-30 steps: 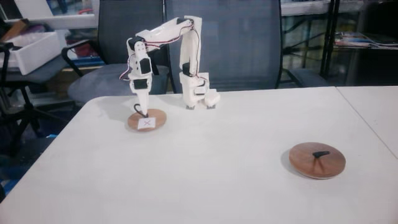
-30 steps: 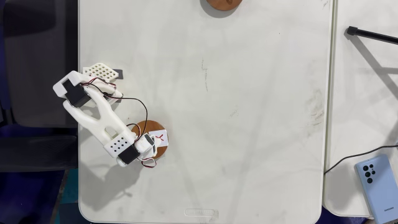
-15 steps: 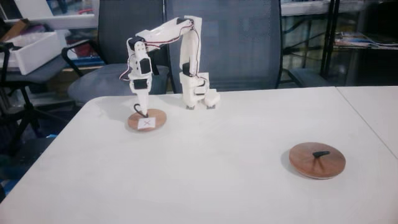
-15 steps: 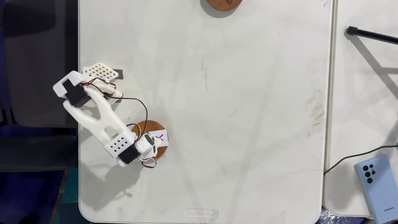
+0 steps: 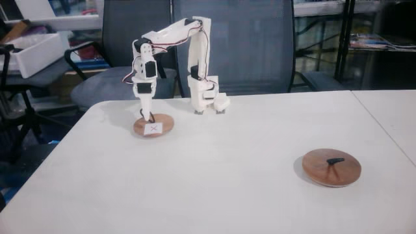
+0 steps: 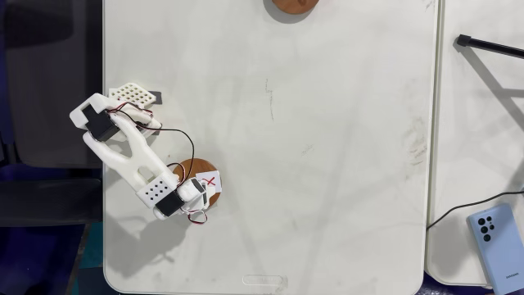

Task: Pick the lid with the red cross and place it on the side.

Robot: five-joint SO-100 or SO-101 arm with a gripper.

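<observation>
The lid with the red cross (image 5: pixel 156 126) is a small light wooden disc with a white sticker, near the table's back left in a fixed view. From above, the same lid (image 6: pixel 205 179) lies close to the left table edge. My gripper (image 5: pixel 144 117) points straight down onto the lid's left part, with its jaws together on the thin black loop handle. From above, the gripper (image 6: pixel 191 188) covers part of the disc. Whether the lid rests on the table or hangs just above it I cannot tell.
A larger, darker wooden disc (image 5: pixel 331 168) with a black bar handle lies at the front right; from above the same disc (image 6: pixel 291 4) is cut by the top edge. The arm's base (image 5: pixel 203 97) stands behind the lid. A phone (image 6: pixel 496 236) lies on a neighbouring table.
The gripper has risen slightly and shifted a little left. The sticker with the red cross has not turned in the view from above, so the lid has not moved with the gripper.
</observation>
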